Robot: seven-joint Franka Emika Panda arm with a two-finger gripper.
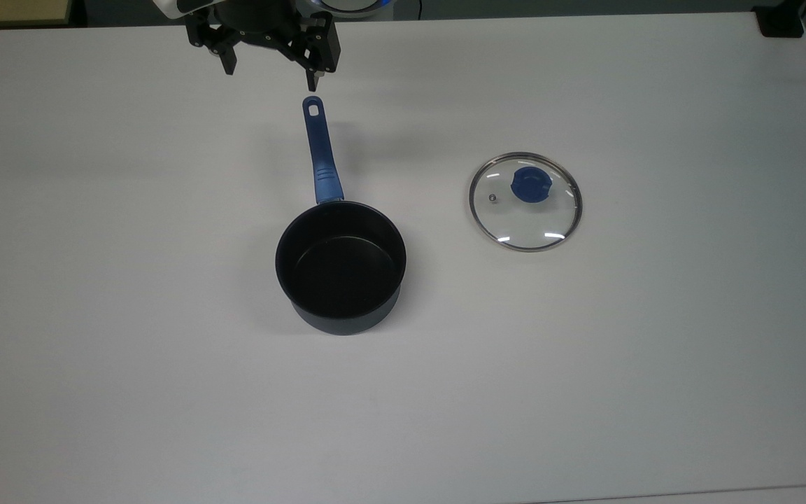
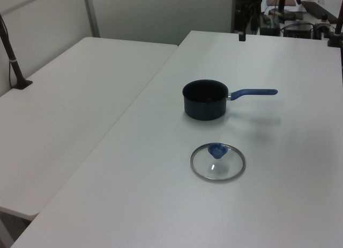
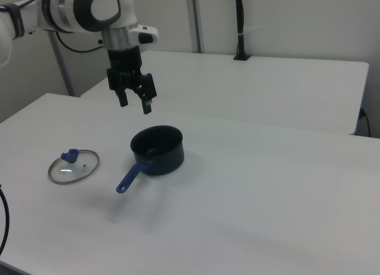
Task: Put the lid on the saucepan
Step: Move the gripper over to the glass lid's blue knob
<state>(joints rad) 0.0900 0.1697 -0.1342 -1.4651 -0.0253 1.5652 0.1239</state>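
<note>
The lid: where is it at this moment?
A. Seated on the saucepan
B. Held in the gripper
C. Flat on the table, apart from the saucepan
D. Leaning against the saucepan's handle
C: the lid lies flat on the table, clear of the open saucepan, and the gripper hangs open with nothing in it.

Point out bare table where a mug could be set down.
Bare table stretches along the top view's left and bottom, and between saucepan and lid. Tightest near the handle tip, under the gripper, fingers open.
</note>
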